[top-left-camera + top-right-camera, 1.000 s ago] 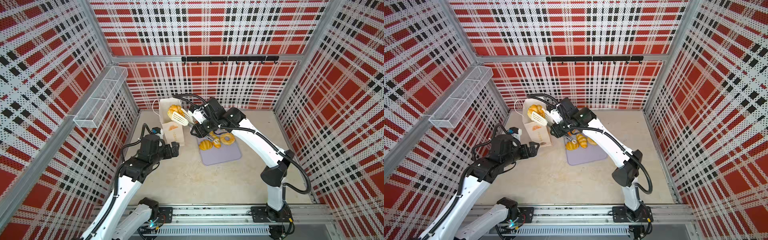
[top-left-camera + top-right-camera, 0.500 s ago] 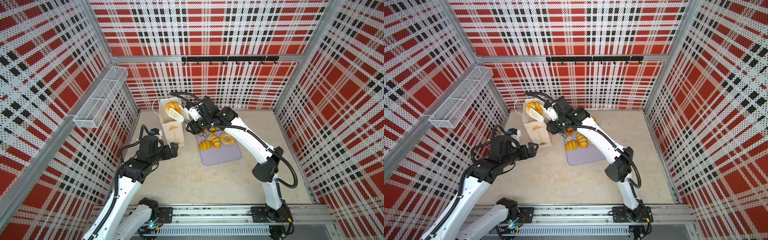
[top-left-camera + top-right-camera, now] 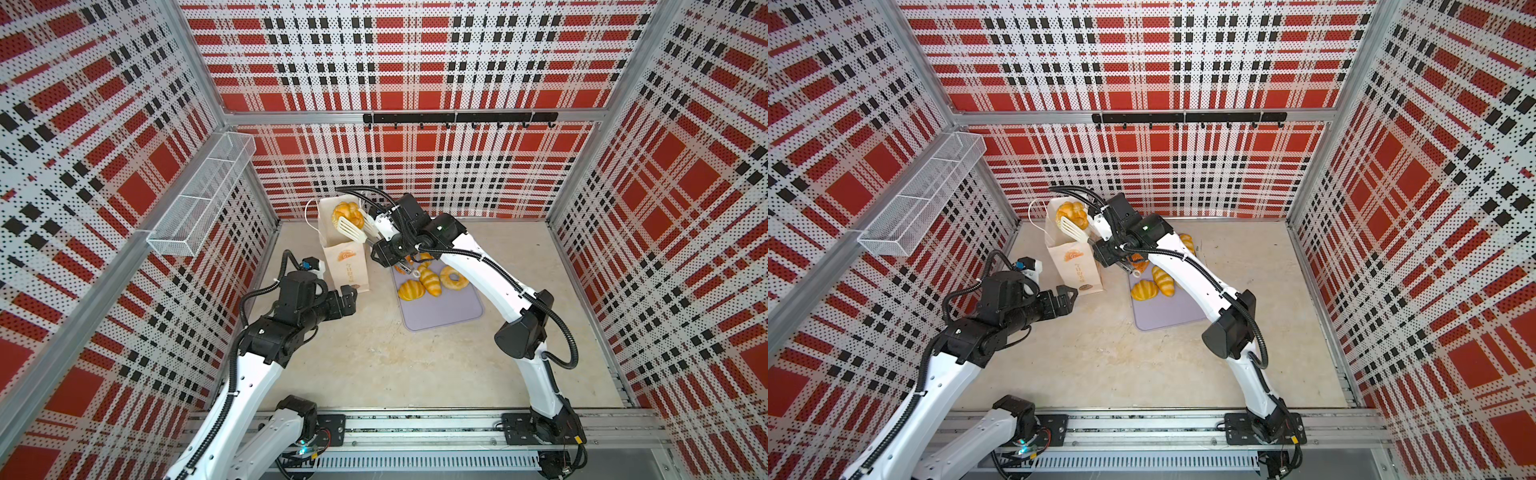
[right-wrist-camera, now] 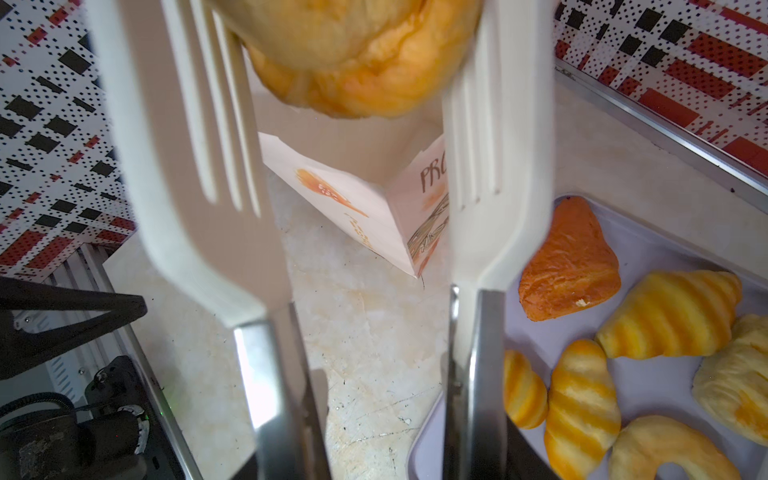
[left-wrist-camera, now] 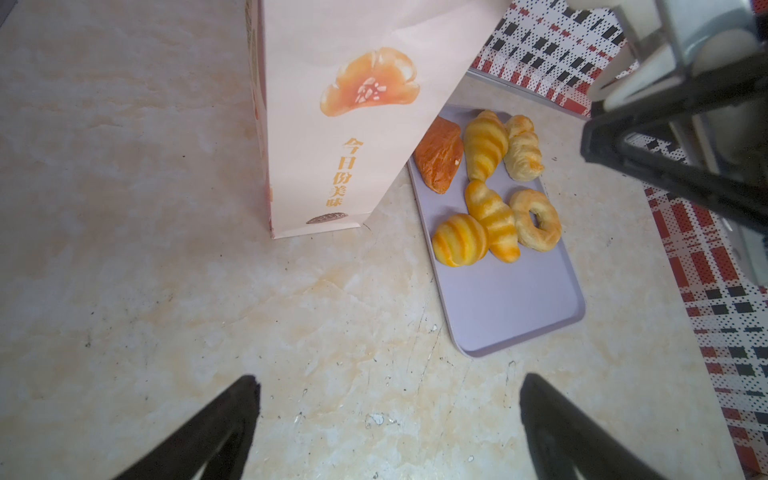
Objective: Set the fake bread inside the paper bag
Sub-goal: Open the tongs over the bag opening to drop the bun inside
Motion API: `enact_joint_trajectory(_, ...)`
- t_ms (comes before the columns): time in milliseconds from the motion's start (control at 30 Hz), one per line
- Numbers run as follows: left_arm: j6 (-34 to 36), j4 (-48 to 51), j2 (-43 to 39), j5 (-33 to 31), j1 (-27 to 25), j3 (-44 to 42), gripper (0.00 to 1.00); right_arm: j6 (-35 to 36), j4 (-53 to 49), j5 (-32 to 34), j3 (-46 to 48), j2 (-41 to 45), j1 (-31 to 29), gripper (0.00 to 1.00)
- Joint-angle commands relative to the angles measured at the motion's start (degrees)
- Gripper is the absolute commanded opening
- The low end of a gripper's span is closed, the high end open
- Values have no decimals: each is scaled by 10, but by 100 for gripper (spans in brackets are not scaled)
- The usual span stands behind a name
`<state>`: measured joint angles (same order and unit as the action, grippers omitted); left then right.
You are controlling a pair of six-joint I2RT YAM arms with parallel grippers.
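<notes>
As the right gripper (image 3: 380, 243) clamps its fingers on white slotted tongs (image 3: 351, 227), a round golden toy bun (image 3: 348, 211) sits between the blades at the open mouth of the tall cream paper bag (image 3: 347, 268), near the worktop's (image 3: 374, 353) far left corner. Six glossy pastries (image 5: 494, 216) lie on the flat lilac tray (image 5: 511, 307) just beside it. The left gripper (image 5: 388, 378), fingers spread wide and empty, hovers near the bag's base.
</notes>
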<state>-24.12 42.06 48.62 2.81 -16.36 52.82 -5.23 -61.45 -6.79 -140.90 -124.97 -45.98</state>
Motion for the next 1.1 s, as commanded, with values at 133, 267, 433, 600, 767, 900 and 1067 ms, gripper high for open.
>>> enact_joint_trajectory(133,-4,-10,1,4,5,-10,99,22,14,1,-34,-18,13,58)
enact_joint_trajectory(267,-4,-14,6,8,5,-6,99,25,9,-4,-53,-25,19,60)
enact_joint_trajectory(433,-5,-16,9,11,5,-7,99,32,-3,0,-66,-33,23,63)
enact_joint_trajectory(600,-11,-19,8,10,5,-15,99,39,-3,5,-67,-24,22,64)
enact_joint_trajectory(767,-19,-33,12,20,5,-22,99,52,-12,15,-74,-18,33,65)
enact_joint_trajectory(900,-20,-37,21,27,5,-20,99,56,-22,13,-77,-13,41,65)
enact_joint_trajectory(1067,-30,-40,22,16,-4,-18,99,64,-19,-3,-67,2,42,65)
